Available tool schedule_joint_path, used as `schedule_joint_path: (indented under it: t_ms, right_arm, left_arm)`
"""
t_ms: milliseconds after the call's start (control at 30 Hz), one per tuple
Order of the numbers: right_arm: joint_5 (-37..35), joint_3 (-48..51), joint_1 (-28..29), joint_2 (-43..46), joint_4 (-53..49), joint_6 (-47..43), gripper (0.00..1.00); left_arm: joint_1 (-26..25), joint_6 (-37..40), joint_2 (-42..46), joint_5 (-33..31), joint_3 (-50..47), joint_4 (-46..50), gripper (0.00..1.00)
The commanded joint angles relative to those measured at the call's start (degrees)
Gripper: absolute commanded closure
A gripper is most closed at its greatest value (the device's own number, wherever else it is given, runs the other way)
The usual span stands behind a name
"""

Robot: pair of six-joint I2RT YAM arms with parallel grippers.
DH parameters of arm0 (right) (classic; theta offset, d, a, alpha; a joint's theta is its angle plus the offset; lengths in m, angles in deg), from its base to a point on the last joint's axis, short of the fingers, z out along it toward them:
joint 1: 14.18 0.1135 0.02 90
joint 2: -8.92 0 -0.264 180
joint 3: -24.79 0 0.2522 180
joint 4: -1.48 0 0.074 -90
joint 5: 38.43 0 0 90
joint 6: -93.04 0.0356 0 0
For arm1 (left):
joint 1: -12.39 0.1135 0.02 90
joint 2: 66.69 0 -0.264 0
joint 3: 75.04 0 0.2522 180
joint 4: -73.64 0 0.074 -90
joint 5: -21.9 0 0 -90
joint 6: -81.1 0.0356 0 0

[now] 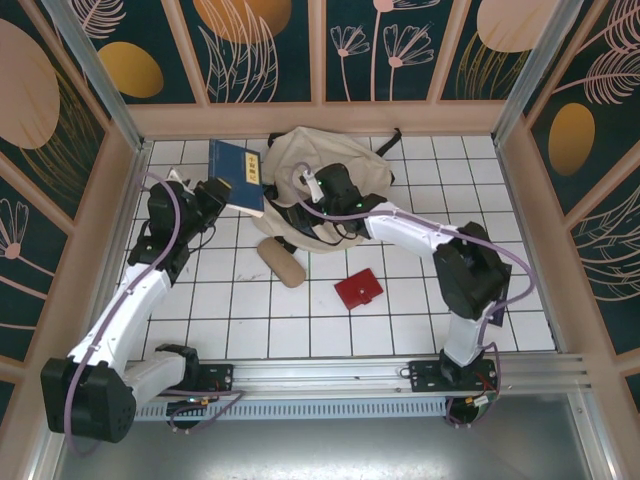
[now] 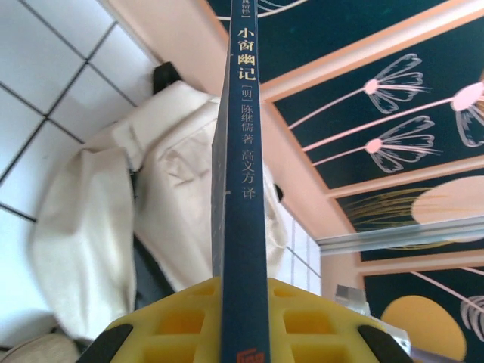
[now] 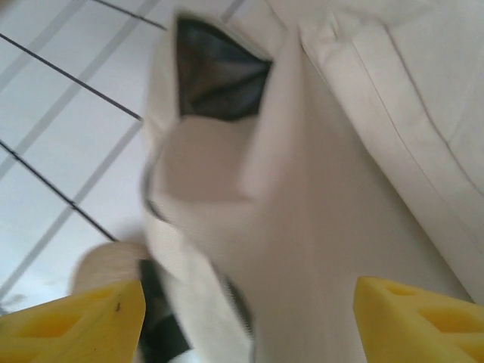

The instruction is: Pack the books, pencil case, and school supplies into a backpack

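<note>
A navy-blue book [image 1: 238, 172] with a pale label hangs tilted above the tiles at the backpack's left side, and my left gripper [image 1: 222, 197] is shut on it. In the left wrist view its spine [image 2: 246, 189] runs up between the yellow fingers [image 2: 318, 321]. The cream backpack [image 1: 300, 165] lies at the back centre, with my right gripper [image 1: 308, 198] open over its front. In the right wrist view the backpack's fabric [image 3: 325, 189] lies between the spread fingers [image 3: 76, 318], ungripped. The tan pencil case [image 1: 282, 262] and the red square case [image 1: 358, 289] lie on the tiles in front.
The white tiled floor [image 1: 480, 200] is boxed in by wooden walls on three sides, with a metal rail [image 1: 350, 375] along the near edge. A black strap [image 1: 392, 138] trails behind the backpack. Free tiles lie to the right and front left.
</note>
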Motion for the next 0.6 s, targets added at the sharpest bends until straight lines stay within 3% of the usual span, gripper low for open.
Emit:
schedule_joint_path:
  t_ms: [0, 100, 167, 267, 367, 433, 567]
  right_arm:
    - [1.83, -3.35, -0.54, -3.68, -3.56, -5.11, 0.29]
    - [3.45, -4.15, -0.8, -6.14, -6.02, -8.13, 0.34]
    - [2.5, -3.98, -1.63, -6.4, -6.04, -8.37, 0.43]
    - [0.88, -4.03, -2.84, -4.78, -4.25, -7.07, 0.7]
    - [-3.19, -5.21, -3.17, -2.78, -1.56, -4.09, 0.89]
    - [-5.12, -7.44, -3.61, -2.3, -0.84, -1.71, 0.96]
    - [-12.2, -14.96, -4.74, -4.22, -2.3, 3.74, 0.99]
  left_arm:
    - [0.46, 3.1, 1.51, -1.25, 1.8, 4.56, 1.0]
    - [0.4, 4.41, 1.91, -0.38, 2.21, 5.6, 1.0]
    - [0.4, 4.89, 1.53, 1.05, 1.98, 5.01, 1.0]
    - [0.4, 5.77, -0.11, 4.77, 1.9, 4.22, 1.0]
    - [0.34, 6.92, -1.49, 8.62, 1.56, 3.85, 1.0]
    - [0.31, 7.13, -1.63, 11.29, 0.89, 2.53, 1.0]
    - [0.14, 6.5, -0.87, 16.61, -0.91, -0.27, 1.0]
